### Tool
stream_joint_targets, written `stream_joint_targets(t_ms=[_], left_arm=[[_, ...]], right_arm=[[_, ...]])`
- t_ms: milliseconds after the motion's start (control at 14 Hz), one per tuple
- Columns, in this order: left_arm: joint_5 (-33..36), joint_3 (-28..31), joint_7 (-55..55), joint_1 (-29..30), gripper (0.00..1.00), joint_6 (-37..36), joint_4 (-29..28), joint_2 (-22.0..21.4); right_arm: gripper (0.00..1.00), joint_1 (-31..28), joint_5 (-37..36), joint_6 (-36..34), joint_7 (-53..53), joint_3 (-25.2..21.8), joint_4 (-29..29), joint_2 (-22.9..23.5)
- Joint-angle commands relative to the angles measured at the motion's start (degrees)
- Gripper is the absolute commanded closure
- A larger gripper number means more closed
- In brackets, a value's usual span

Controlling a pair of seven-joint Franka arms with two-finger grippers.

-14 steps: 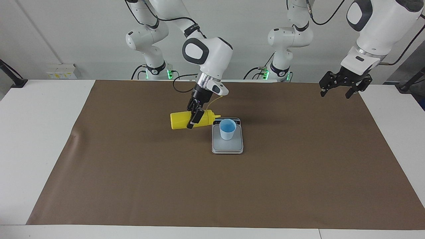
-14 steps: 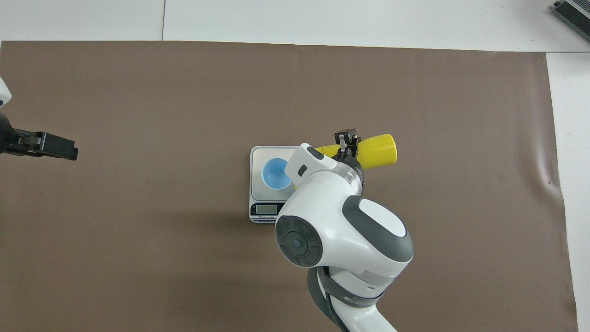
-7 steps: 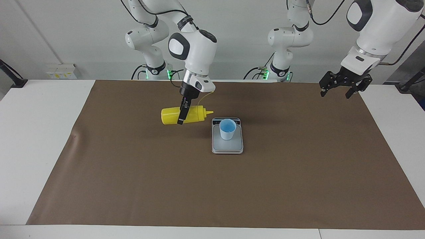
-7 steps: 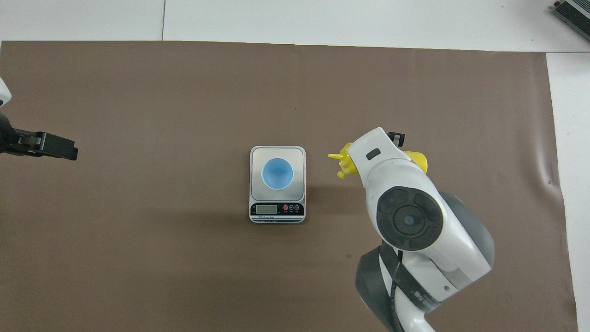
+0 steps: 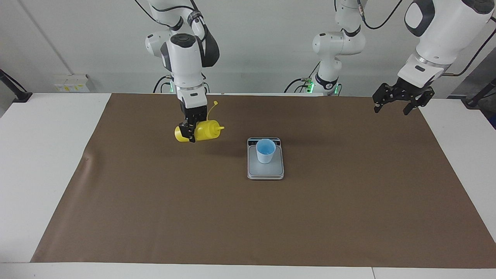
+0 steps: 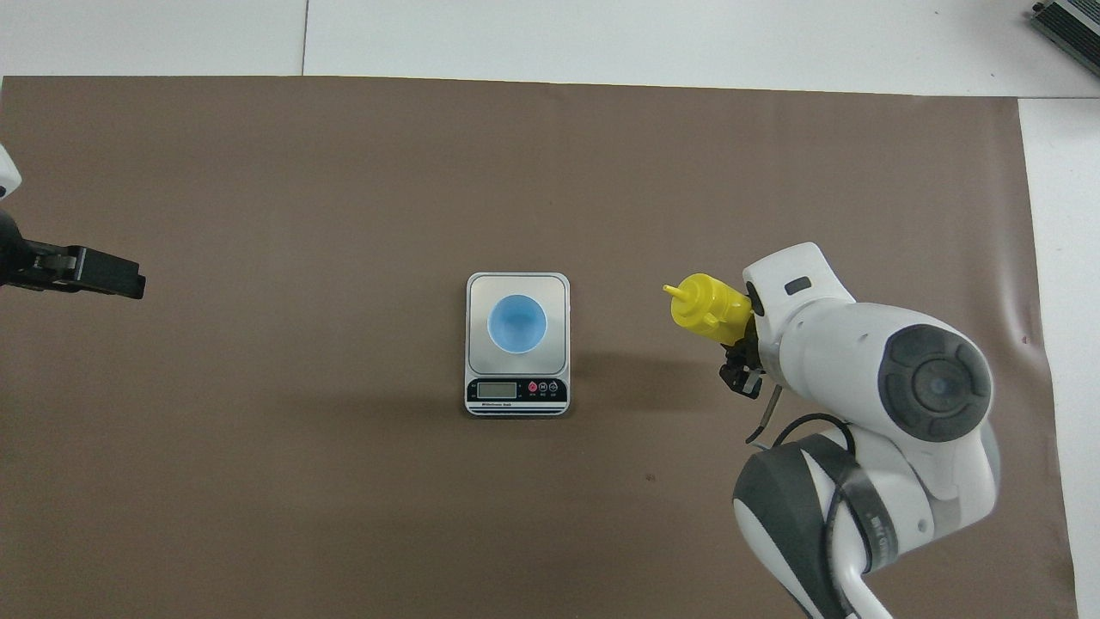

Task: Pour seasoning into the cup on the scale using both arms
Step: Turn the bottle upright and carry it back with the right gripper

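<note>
The seasoning, a yellow squeeze bottle (image 5: 203, 131) (image 6: 709, 305), hangs on its side above the brown mat, toward the right arm's end from the scale. Its nozzle points toward the scale and its tethered cap sticks up. My right gripper (image 5: 190, 135) is shut on the bottle's body from above. The light-blue cup (image 5: 266, 150) (image 6: 516, 323) stands upright on the grey scale (image 5: 255, 170) (image 6: 559, 292), whose display strip faces the robots. My left gripper (image 5: 392, 104) (image 6: 103, 275) waits open and holds nothing, over the mat's edge at the left arm's end.
A brown mat (image 5: 248, 217) covers most of the white table (image 5: 46, 155). The lower parts of my own two arms, with green lights (image 5: 329, 58) at the base, stand along the table's edge at the robots' end. A dark box (image 6: 1066, 21) lies at the table's corner farthest from the robots.
My right arm has swung away from the scale toward its own end of the table, carrying the bottle, whose nozzle no longer reaches the cup. The left arm has not moved.
</note>
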Motion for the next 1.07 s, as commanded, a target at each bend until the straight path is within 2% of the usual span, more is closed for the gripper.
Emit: stream_joint_targets(t_ms=[0, 214, 499, 641, 855, 997], left_arm=[[1.07, -0.18, -0.67, 0.21, 0.0, -0.69, -0.19, -0.79], [1.07, -0.18, -0.67, 0.12, 0.0, -0.69, -0.28, -0.79], [1.07, -0.18, -0.67, 0.12, 0.0, -0.69, -0.28, -0.79], [1.07, -0.18, -0.67, 0.12, 0.0, -0.69, -0.28, -0.79], [1.07, -0.18, -0.67, 0.12, 0.0, -0.69, -0.28, -0.79], [1.07, -0.18, -0.67, 0.12, 0.0, -0.69, -0.28, -0.79]], right_arm=[[1.0, -6.63, 11.99, 1.29, -16.24, 0.29, -2.65, -2.41], [1.0, -15.15, 28.95, 1.29, -39.17, 0.21, -4.23, -1.8], [1.0, -23.51, 54.7, 0.94, -69.95, 0.2, -6.34, 2.33], [1.0, -26.24, 63.52, -1.07, -77.28, 0.2, -6.61, 4.09], [1.0, -28.7, 68.72, -4.42, -82.38, 0.2, -7.92, 5.41], [1.0, -29.59, 75.47, -5.12, -86.96, 0.2, -10.38, 5.5]])
